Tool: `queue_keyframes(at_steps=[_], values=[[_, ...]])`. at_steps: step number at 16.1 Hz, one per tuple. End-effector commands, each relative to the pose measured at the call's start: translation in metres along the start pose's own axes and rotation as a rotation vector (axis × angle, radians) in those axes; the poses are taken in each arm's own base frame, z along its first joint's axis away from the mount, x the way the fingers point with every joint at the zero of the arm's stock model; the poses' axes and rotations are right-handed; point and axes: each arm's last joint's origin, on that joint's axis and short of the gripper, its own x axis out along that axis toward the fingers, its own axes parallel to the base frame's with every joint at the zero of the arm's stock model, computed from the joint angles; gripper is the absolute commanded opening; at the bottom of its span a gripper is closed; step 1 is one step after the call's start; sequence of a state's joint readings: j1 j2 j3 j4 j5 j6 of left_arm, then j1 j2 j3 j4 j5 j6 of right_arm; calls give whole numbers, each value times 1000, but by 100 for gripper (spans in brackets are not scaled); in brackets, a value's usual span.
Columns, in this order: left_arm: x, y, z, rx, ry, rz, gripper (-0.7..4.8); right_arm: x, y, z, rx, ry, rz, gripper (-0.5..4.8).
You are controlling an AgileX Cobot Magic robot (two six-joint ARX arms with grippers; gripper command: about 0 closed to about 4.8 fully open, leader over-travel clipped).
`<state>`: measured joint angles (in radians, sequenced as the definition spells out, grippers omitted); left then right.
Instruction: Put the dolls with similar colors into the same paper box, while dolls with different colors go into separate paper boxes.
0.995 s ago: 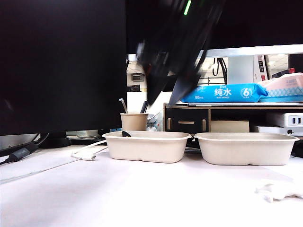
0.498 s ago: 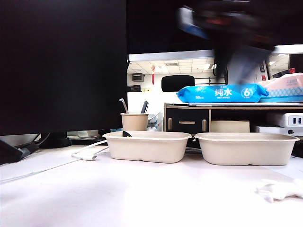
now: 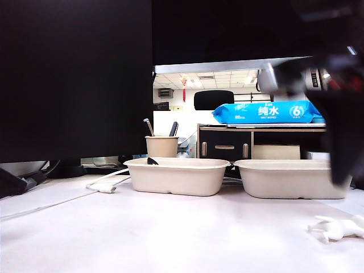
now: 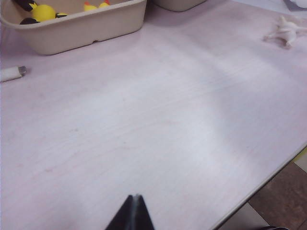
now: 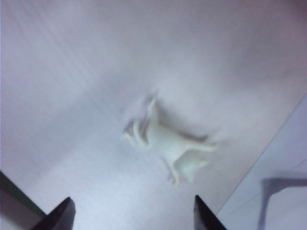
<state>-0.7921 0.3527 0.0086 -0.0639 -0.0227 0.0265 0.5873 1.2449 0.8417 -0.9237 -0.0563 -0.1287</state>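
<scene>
Right gripper [image 5: 132, 218], jaws spread wide and empty, hangs above the white limp doll [image 5: 168, 143] lying on the table [image 5: 72, 96]. Left gripper [image 4: 134, 211], jaws pressed together, points toward the yellow dolls' paper box [image 4: 86, 26] at eleven o'clock.

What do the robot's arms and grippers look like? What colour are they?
Both are black. The left gripper shows as two thin, dark, pointed fingers pressed into one narrow wedge. The right gripper has two black fingers with slanted tips, set wide apart. In the exterior view the right arm is a big blurry black shape with a silvery-grey part near its top. No cables or markings are clear.
</scene>
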Motion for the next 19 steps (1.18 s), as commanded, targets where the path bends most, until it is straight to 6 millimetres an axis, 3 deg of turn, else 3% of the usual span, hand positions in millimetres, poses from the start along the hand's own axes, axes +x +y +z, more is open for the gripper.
queue_keyframes(at_steps=[1, 19], values=[[0, 0, 2, -1, -14, 1, -5, 6, 0, -1, -35, -27, 2, 319], [-1, -9, 2, 30, -19, -73, -5, 53, -5, 14, -105, 110, -19, 318]])
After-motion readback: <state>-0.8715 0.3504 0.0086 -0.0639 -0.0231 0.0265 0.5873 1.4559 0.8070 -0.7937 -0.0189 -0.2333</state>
